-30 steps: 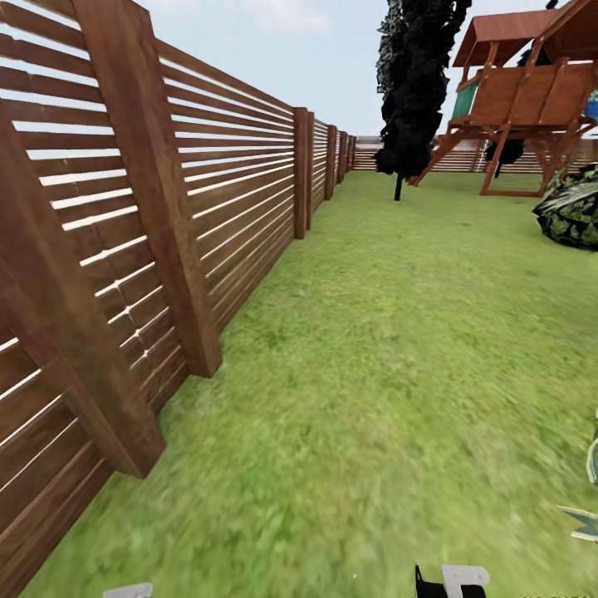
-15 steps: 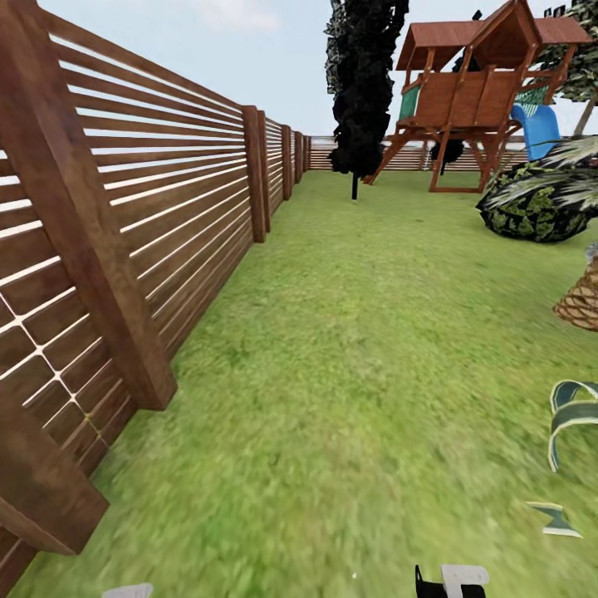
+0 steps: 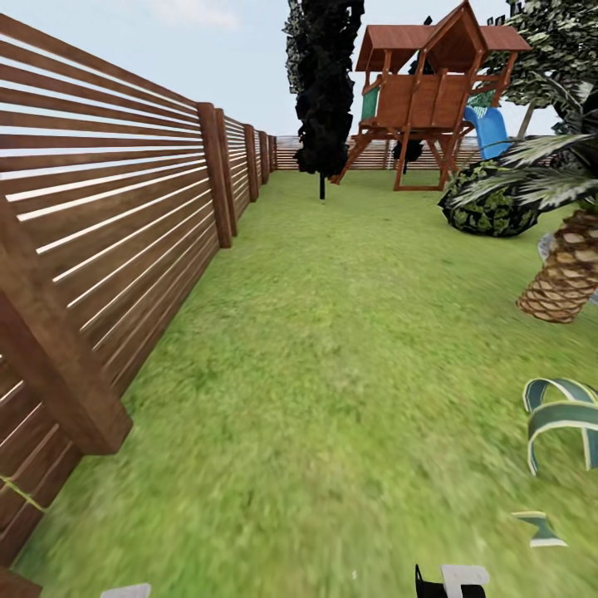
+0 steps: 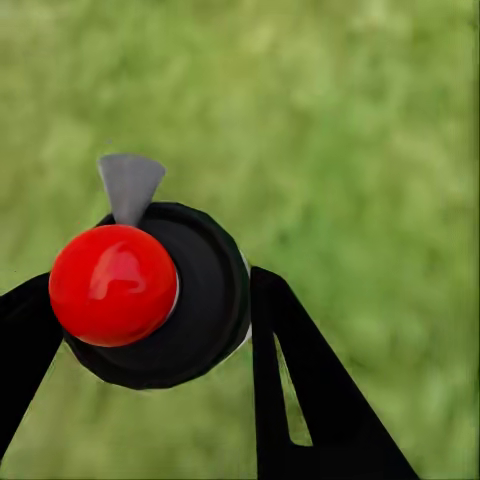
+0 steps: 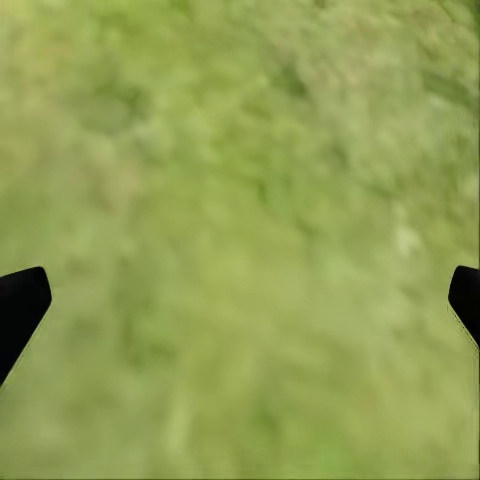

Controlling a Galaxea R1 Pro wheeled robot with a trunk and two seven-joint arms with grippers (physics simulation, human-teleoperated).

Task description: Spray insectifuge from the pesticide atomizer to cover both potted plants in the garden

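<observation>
Between my left claw's [image 4: 150, 330] two black fingers, I am pinching the atomizer [image 4: 160, 295] by its rigid round body below the red cap, judging it light, while my right claw [image 5: 240, 305] is hanging spread over grass.

Left pincer [image 4: 145, 320] clamped on atomizer [image 4: 150, 295]; right pincer [image 5: 240, 300] spread wide.

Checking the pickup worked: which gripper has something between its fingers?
The left gripper: its fingers close on the pesticide atomizer, red-capped. The right gripper is spread wide over lawn.
</observation>
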